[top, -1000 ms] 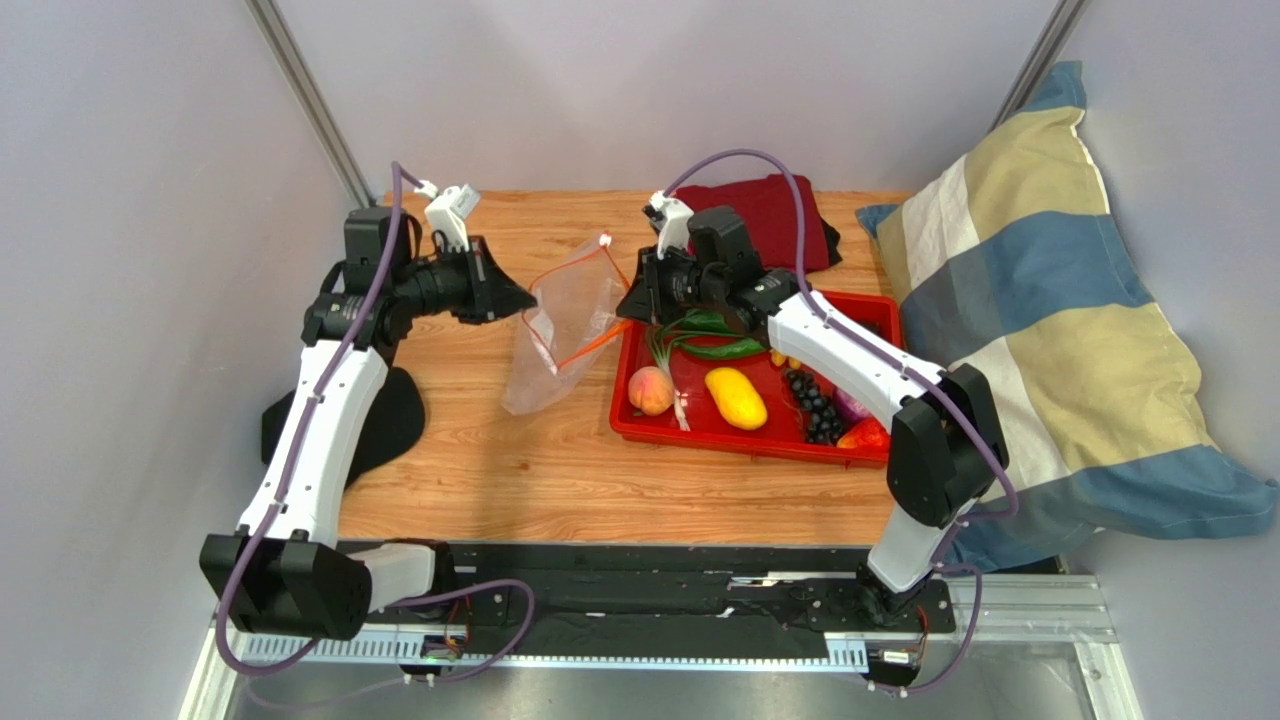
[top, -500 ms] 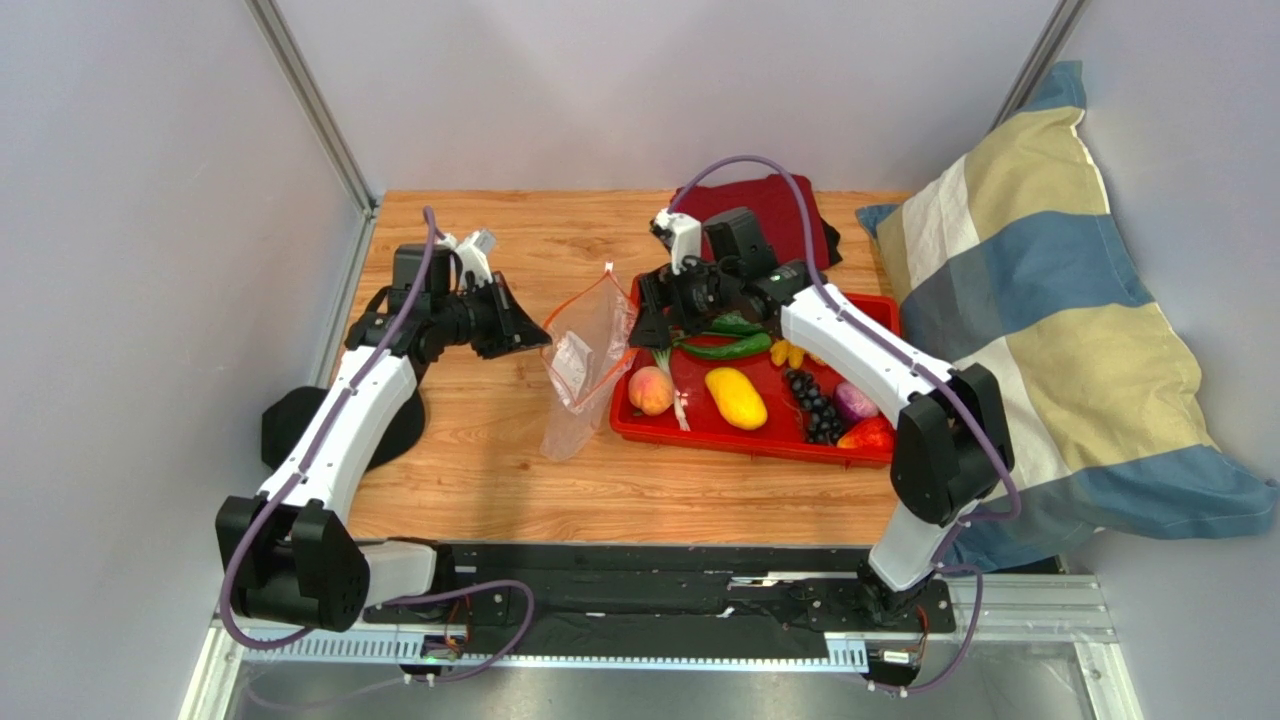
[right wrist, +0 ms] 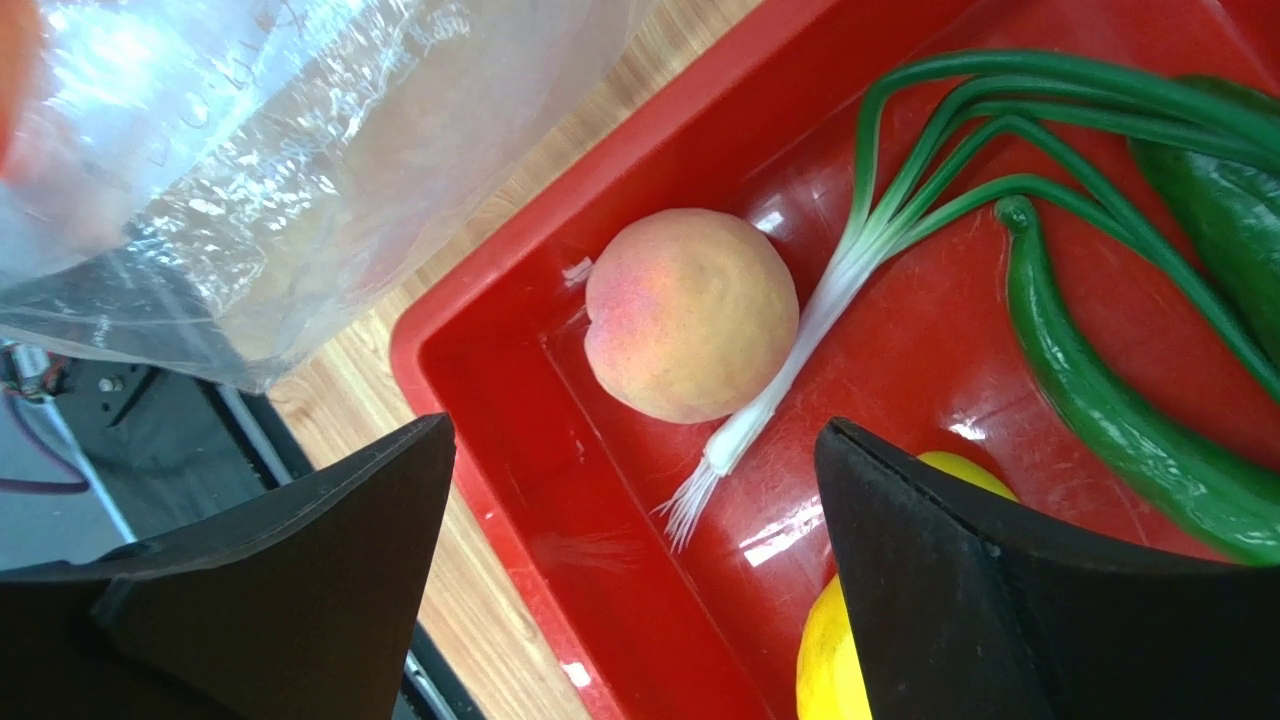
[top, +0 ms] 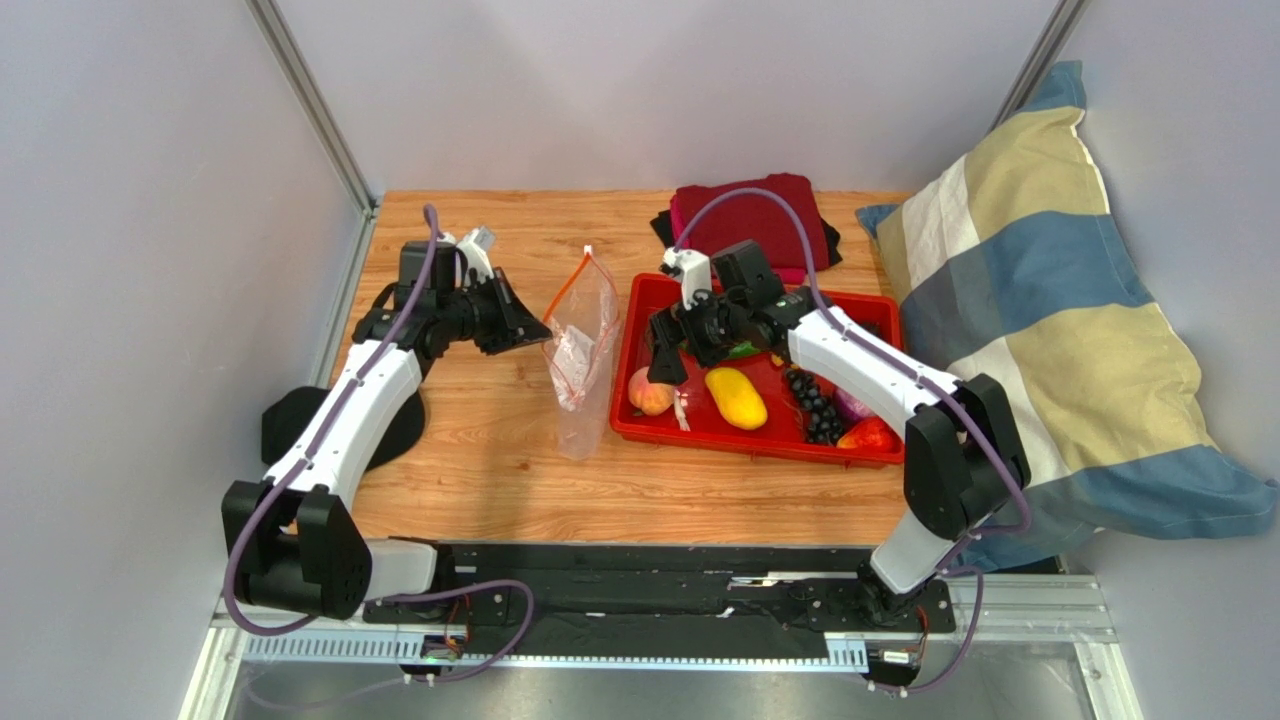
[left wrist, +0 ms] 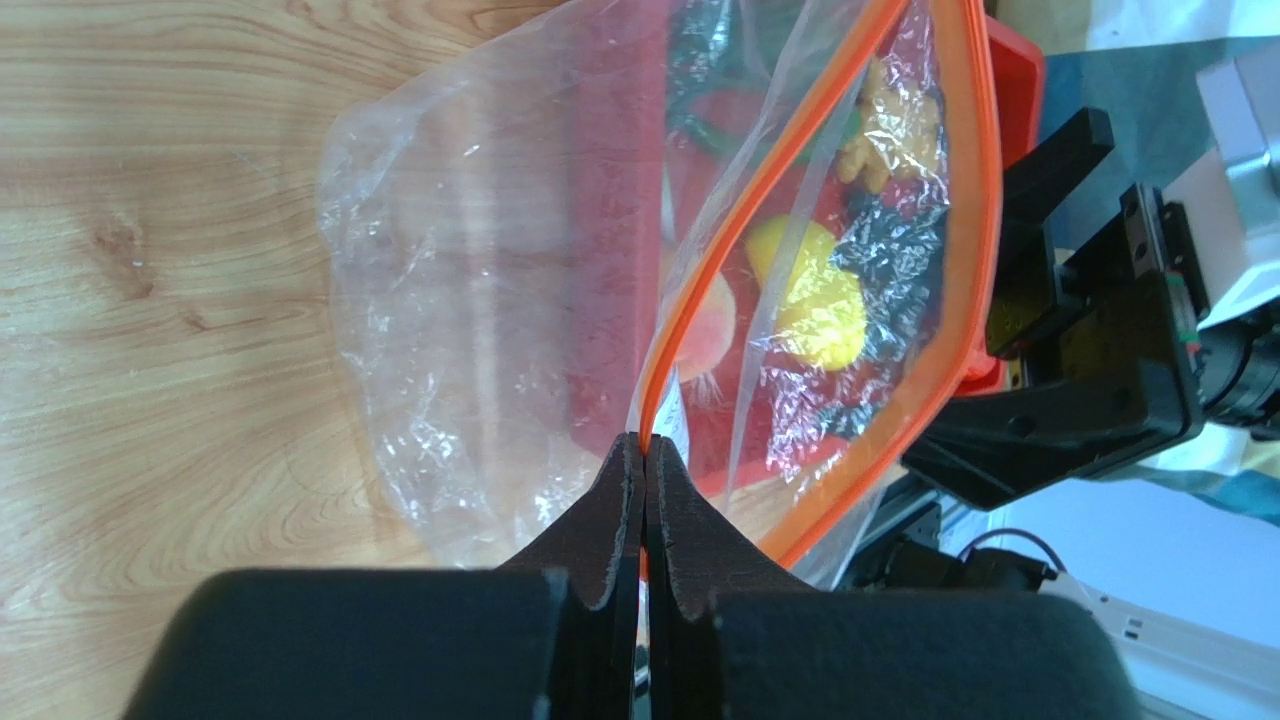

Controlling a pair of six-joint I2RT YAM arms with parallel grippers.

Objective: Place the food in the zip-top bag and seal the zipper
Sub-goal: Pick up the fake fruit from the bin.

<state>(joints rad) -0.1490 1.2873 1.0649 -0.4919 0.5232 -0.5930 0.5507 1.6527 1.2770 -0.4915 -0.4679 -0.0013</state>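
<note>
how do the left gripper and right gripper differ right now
The left gripper is shut; the right gripper is wide open. The left gripper pinches the zip-top bag by its orange zipper; the right gripper holds nothing. The left gripper is over the wooden table; the right gripper hovers over the red tray, above the peach. Both have black fingers.

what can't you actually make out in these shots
- Top view: the right arm covers the far-left part of the red tray, so the green pieces under it are mostly hidden.
- Right wrist view: the yellow fruit is cut off by the bottom edge and the right gripper jaw.
- Left wrist view: what lies behind the zip-top bag is warped by crinkled plastic.
- Top view: the bag's label is too small to read.
</note>
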